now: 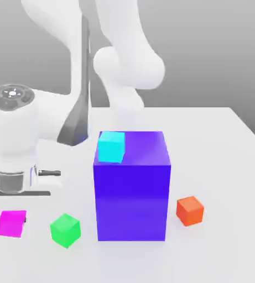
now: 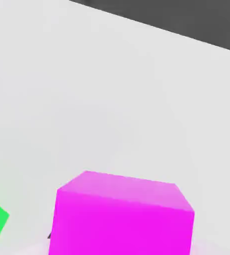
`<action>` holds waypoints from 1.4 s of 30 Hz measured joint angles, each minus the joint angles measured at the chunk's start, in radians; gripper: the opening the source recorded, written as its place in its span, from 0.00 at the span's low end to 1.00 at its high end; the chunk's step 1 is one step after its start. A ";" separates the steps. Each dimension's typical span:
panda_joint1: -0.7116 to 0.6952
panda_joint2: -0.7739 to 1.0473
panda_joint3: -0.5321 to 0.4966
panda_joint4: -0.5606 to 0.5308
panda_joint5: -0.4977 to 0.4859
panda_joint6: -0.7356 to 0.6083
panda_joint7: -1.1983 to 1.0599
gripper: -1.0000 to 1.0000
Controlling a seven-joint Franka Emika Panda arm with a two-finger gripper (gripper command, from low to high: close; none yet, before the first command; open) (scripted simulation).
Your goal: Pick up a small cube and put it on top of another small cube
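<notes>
Magenta small cube (image 1: 12,223) (image 2: 121,216) on table (image 1: 223,166) | jaws closed, cube's top bare | green cube (image 1: 65,230) beside.

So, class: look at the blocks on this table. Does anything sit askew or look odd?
The cyan cube sits at a corner of the big blue block's top. The green cube is turned relative to the pink cube and orange cube.

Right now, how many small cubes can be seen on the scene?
4. The magenta cube and green cube lie on the table at the exterior view's left, the orange cube at its right, the cyan cube atop the large blue block, which may hide more.
</notes>
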 joint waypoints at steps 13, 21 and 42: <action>-0.035 -0.121 0.060 -0.088 0.107 0.009 -0.638 0.00; -0.041 -0.185 0.089 -0.144 0.227 0.020 -1.070 0.00; 0.069 -0.272 0.066 -0.267 0.610 0.033 -2.173 0.00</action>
